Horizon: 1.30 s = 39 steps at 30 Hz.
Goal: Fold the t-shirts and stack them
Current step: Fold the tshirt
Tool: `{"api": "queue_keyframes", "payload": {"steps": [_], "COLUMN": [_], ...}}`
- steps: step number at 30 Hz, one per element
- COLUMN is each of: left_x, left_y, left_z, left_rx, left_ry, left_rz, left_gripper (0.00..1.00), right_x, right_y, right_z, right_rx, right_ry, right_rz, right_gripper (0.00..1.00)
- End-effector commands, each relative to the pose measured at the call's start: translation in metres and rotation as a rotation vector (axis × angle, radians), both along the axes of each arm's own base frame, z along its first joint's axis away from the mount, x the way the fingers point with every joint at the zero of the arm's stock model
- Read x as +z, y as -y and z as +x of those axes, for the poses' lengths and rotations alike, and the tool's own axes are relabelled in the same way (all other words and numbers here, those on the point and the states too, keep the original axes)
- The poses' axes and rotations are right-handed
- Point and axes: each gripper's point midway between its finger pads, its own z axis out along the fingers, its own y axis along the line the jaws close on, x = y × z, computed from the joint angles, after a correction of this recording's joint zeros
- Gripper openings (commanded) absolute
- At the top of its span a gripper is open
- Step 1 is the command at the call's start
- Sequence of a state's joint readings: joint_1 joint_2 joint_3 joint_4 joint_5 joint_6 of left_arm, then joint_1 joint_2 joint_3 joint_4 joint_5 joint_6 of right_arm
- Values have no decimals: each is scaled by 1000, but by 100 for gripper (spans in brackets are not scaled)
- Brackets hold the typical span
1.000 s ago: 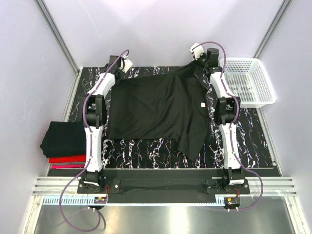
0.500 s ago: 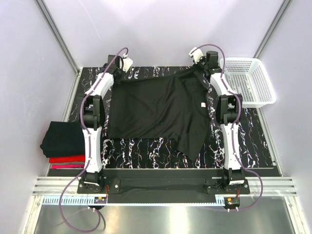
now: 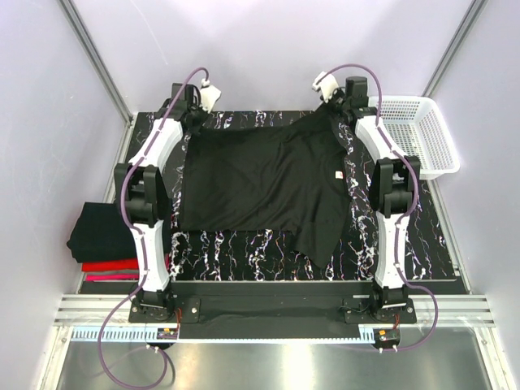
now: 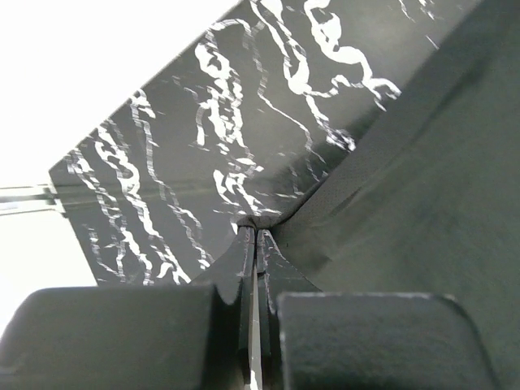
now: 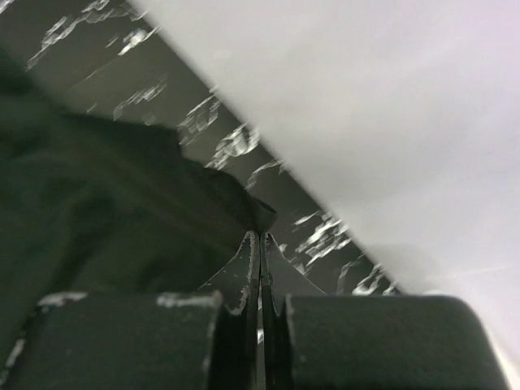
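Observation:
A plain black t-shirt (image 3: 260,183) with a small white neck label (image 3: 339,172) lies spread on the black marbled table (image 3: 236,244). My left gripper (image 3: 191,123) is shut on the shirt's far left corner; the left wrist view shows the jaws (image 4: 256,230) pinching the cloth (image 4: 406,203). My right gripper (image 3: 331,110) is shut on the shirt's far right corner, also shown in the right wrist view (image 5: 261,236) with the cloth (image 5: 106,203) bunched at the tips. A folded stack (image 3: 106,236) of black, red and pink shirts sits at the left.
A white mesh basket (image 3: 406,101) stands at the far right of the table. The lilac back wall (image 3: 268,49) is close behind both grippers. Metal frame posts rise at both far corners.
Both arms have reached farther toward the back wall, drawing the shirt's far edge back and straighter. Both grippers stay shut on the cloth.

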<state>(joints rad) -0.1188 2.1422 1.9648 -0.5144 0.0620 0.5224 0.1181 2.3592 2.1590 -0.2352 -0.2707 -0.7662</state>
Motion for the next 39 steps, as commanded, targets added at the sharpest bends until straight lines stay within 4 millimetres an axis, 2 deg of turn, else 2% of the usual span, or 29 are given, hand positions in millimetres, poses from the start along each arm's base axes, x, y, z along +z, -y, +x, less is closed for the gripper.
{"api": "queue_keyframes", "payload": {"steps": [1,3,4,5,7,8,15,19,26,32,39], "left_x": [13,10,8,8,5,4,4,7,5,-4,-21], "left_y": [7,2,1,-1,-4,-7,-12,-18,-41,-52,-51], "left_z": [-12,-17,-18,-20,-23,-24,-29,-32,-33,-37,-49], "left_rx": [-22,-13,-11,-6,3,8,20,34,70,82,63], "left_ry": [-2,-12,-17,-19,-30,-33,-36,-32,-36,-57,-104], "left_rz": [-33,-22,-22,-24,-23,-23,-13,-6,13,27,29], "left_gripper": [0,0,0,0,0,0,0,0,0,0,0], "right_x": [9,8,14,6,12,6,4,14,18,3,-19], "right_y": [-11,-10,-8,-6,-4,-3,6,13,17,20,17], "right_z": [-34,-42,-47,-53,-59,-63,-75,-81,-101,-122,-144], "right_rx": [45,44,42,36,32,31,17,0,-5,-16,-8], "right_ry": [-47,-60,-54,-74,-68,-82,-93,-82,-105,-161,-229], "right_rz": [5,-1,-4,-11,-16,-22,-51,-52,-54,-45,-46], "right_gripper": [0,0,0,0,0,0,0,0,0,0,0]}}
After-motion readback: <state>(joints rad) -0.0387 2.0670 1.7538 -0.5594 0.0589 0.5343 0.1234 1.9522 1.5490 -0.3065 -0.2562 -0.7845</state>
